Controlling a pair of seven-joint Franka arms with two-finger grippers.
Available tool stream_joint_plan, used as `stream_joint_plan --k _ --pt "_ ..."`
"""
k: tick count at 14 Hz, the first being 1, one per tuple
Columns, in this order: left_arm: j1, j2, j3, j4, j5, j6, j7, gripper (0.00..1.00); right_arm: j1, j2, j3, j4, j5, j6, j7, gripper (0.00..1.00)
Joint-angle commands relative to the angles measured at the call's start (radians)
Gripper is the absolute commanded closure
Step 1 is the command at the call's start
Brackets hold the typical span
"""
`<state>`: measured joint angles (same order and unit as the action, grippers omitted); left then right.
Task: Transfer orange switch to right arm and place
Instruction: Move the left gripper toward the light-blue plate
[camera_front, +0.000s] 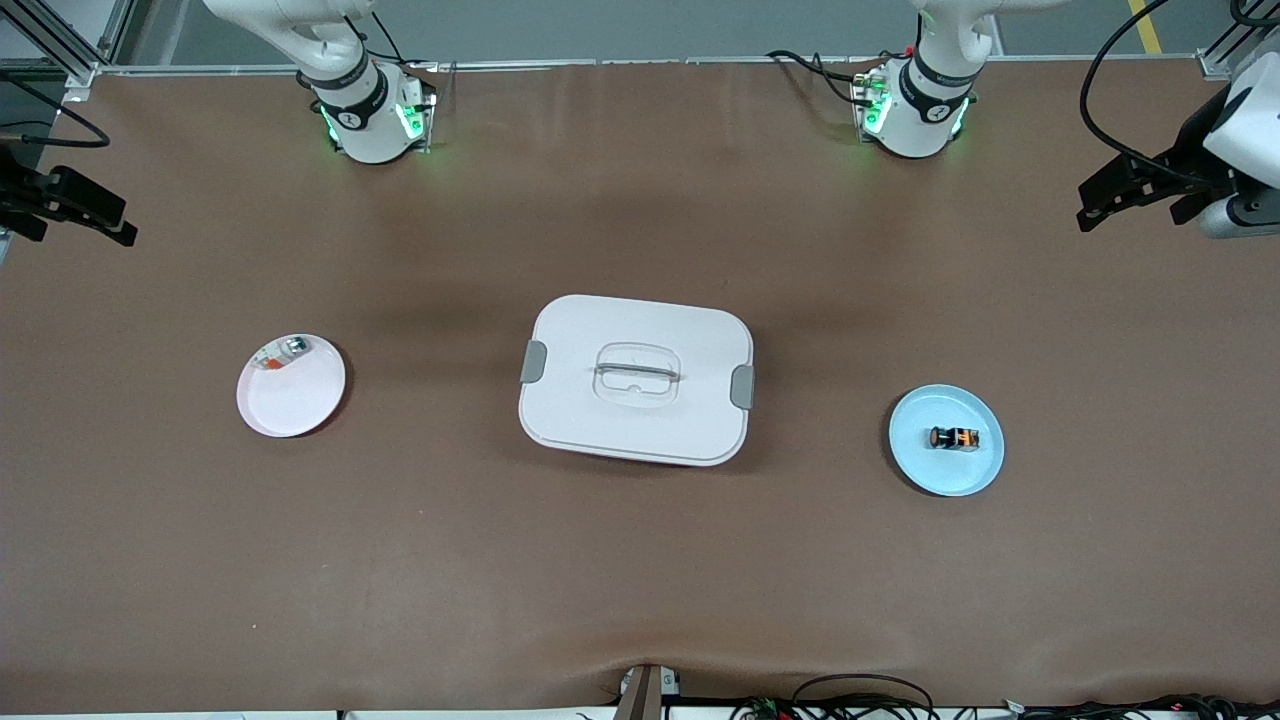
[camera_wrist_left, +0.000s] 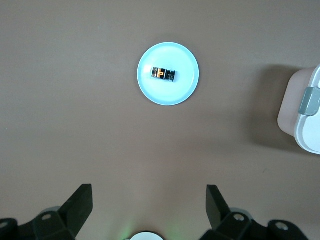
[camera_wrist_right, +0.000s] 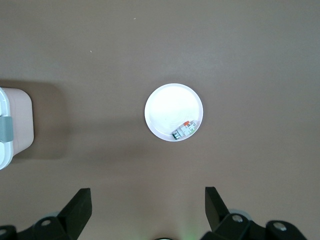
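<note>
The orange switch (camera_front: 953, 438) is a tiny black cylinder with orange marks. It lies on its side in the middle of a light blue plate (camera_front: 940, 472) toward the left arm's end of the table. In the left wrist view the orange switch (camera_wrist_left: 164, 74) and its blue plate (camera_wrist_left: 170, 94) lie far below. My left gripper (camera_front: 1100, 205) (camera_wrist_left: 150, 194) hangs high over that end of the table, open and holding nothing. My right gripper (camera_front: 115, 225) (camera_wrist_right: 148, 195) hangs high over the right arm's end, open too, with nothing between its fingers.
A white lidded box (camera_front: 636, 430) with grey clips stands mid-table, between the two plates; its edge shows as the box (camera_wrist_left: 306, 125) and the box (camera_wrist_right: 12, 125). A pale pink plate (camera_front: 290, 405) (camera_wrist_right: 167, 105) toward the right arm's end holds a white part (camera_front: 282, 353) (camera_wrist_right: 184, 130) with orange and green marks.
</note>
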<state>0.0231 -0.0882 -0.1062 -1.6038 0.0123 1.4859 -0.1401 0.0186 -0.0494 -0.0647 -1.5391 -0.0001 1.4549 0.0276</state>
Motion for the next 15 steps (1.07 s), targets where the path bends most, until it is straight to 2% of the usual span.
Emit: stream_joint_plan --k 1,5,8,13,15 --pt "-0.008 0.016 0.003 0.025 0.0 -0.025 -0.009 0.0 -0.011 0.008 0.011 0.025 -0.006 -0.011 0.011 0.0" --pt "-0.003 0.031 0.003 0.028 0.001 -0.021 -0.009 0.0 -0.011 0.008 0.011 0.025 -0.006 -0.011 0.011 0.0" --pt "-0.002 0.094 0.003 0.028 0.003 0.01 -0.001 0.0 -0.011 0.008 0.011 0.025 -0.006 -0.011 0.009 0.0" --pt "0.008 0.198 0.003 -0.034 0.003 0.212 0.079 0.0 -0.011 0.008 0.011 0.025 -0.006 -0.011 0.009 0.0" --pt "0.009 0.225 0.005 -0.108 0.003 0.339 0.106 0.0 -0.011 0.008 0.011 0.025 -0.006 -0.011 0.009 0.0"
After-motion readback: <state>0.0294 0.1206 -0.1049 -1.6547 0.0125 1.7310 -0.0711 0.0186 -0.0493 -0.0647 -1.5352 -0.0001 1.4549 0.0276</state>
